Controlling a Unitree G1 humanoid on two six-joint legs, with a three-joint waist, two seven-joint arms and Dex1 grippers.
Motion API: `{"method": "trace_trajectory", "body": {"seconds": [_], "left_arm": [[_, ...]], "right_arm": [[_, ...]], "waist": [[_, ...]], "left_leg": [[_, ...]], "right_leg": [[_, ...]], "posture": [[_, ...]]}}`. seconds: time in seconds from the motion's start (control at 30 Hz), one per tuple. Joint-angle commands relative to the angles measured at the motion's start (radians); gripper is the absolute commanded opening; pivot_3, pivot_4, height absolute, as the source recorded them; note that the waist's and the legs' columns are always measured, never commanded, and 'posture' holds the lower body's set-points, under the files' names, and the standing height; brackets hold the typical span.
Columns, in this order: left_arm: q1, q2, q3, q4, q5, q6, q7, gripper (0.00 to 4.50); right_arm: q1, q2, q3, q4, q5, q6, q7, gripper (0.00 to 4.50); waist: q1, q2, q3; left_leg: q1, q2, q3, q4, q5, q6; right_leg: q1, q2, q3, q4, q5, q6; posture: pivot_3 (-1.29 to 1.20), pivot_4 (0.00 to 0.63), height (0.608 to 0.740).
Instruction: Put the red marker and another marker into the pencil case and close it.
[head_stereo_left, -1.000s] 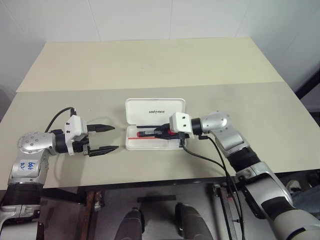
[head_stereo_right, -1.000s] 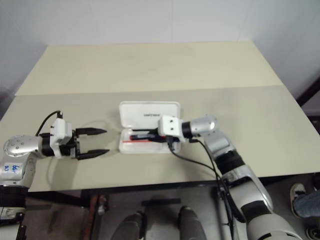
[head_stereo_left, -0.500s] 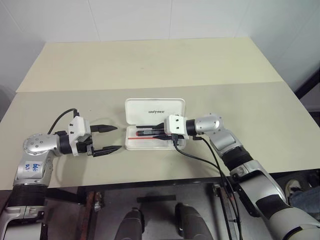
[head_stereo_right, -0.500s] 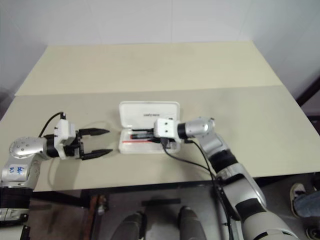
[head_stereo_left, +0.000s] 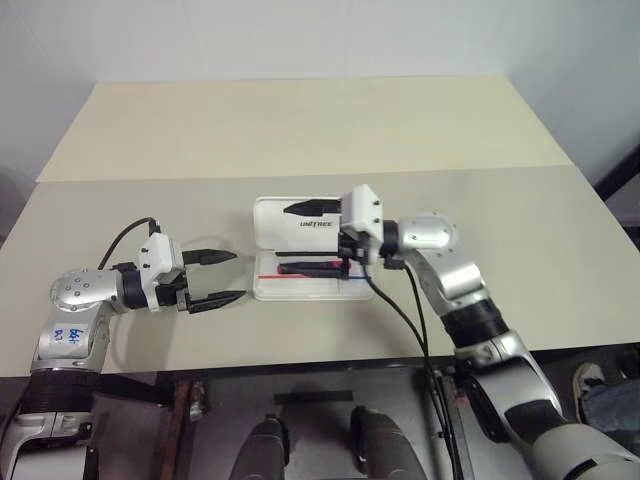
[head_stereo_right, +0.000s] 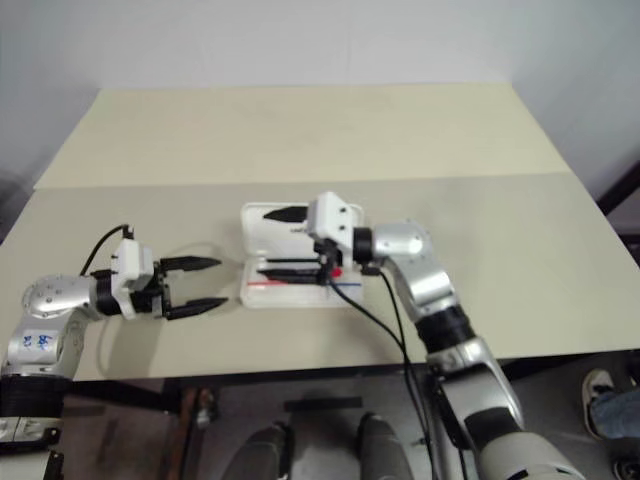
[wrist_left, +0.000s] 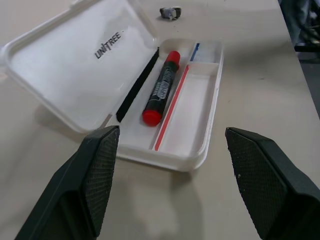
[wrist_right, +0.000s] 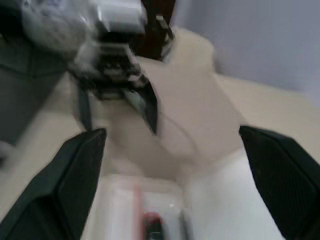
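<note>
- Beige surface (head_stereo_left: 300, 130) against white walls carries the work; it is built of two slabs with a seam running across behind the case.
- Pencil case (wrist_left: 197, 145): white, lying open near the front edge, lid folded back flat with its dark lettering showing, so the tray is free to take markers.
- Red marker (wrist_left: 161, 88): lies lengthwise in the tray beside the printed red line, just released by the right gripper. A dark strip seems to lie along the hinge side.
- Right gripper (head_stereo_left: 315, 238): raised over the case, jaws spread wide, holding nothing, one finger above the lid and one over the tray.
- Left gripper (head_stereo_left: 215, 277): waits just beside the case's left end, jaws well apart and empty.
</note>
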Motion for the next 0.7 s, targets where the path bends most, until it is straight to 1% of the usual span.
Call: {"method": "trace_trajectory", "body": {"seconds": [0.03,0.2,0.33,0.4,0.53,0.6,0.7], "left_arm": [[0.035,0.027,0.074,-0.062,-0.032,0.025,0.046,3.6],[0.14,0.076,0.146,-0.055,-0.005,-0.032,0.052,3.6],[0.261,0.114,0.281,0.003,-0.019,-0.074,0.066,3.6],[0.297,0.134,0.317,0.041,-0.012,-0.103,0.058,3.6],[0.305,0.183,0.36,0.178,0.008,-0.166,0.045,3.6],[0.298,0.2,0.362,0.227,0.012,-0.191,0.038,3.6],[0.247,0.254,0.358,0.387,0.037,-0.244,0.026,3.6]], "right_arm": [[0.092,-0.094,-0.069,-0.198,0.112,0.124,0.019,4.48],[0.191,-0.186,-0.134,-0.295,0.158,0.199,-0.019,4.48],[0.259,-0.265,-0.204,-0.295,0.145,0.199,-0.039,4.48],[0.276,-0.288,-0.218,-0.278,0.133,0.178,-0.036,4.48],[0.287,-0.303,-0.222,-0.259,0.11,0.145,-0.04,4.48],[0.287,-0.303,-0.223,-0.257,0.108,0.14,-0.041,4.48],[0.286,-0.299,-0.222,-0.254,0.106,0.132,-0.044,4.48]], "waist": [[-0.001,0.0,0.0],[-0.01,0.0,0.0],[-0.01,0.0,0.0],[-0.007,0.0,0.0],[-0.003,0.0,0.0],[-0.004,0.0,0.0],[-0.004,-0.001,0.0]], "left_leg": [[0.0,0.0,0.0,-0.001,0.0,0.0],[0.003,0.0,0.001,-0.005,0.0,0.0],[0.004,0.004,0.002,-0.007,-0.001,-0.001],[0.004,0.004,0.003,-0.007,-0.001,-0.001],[0.004,0.003,0.004,-0.006,-0.001,-0.001],[0.004,0.003,0.003,-0.005,0.0,-0.001],[0.004,0.004,0.003,-0.006,0.0,-0.001]], "right_leg": [[0.0,-0.001,0.0,-0.001,0.0,0.0],[0.0,0.0,0.003,-0.007,0.0,-0.001],[-0.002,0.001,0.002,-0.005,-0.002,-0.004],[-0.002,0.001,0.002,-0.005,-0.003,-0.005],[-0.001,0.001,0.001,-0.005,-0.003,-0.005],[0.0,0.0,0.0,-0.005,-0.003,-0.005],[0.0,-0.001,0.0,-0.006,-0.003,-0.005]], "posture": [[0.0,0.15,0.74],[0.0,0.15,0.74],[0.0,0.15,0.74],[0.0,0.15,0.74],[0.0,0.15,0.74],[0.0,0.15,0.74],[0.0,0.15,0.74]]}}
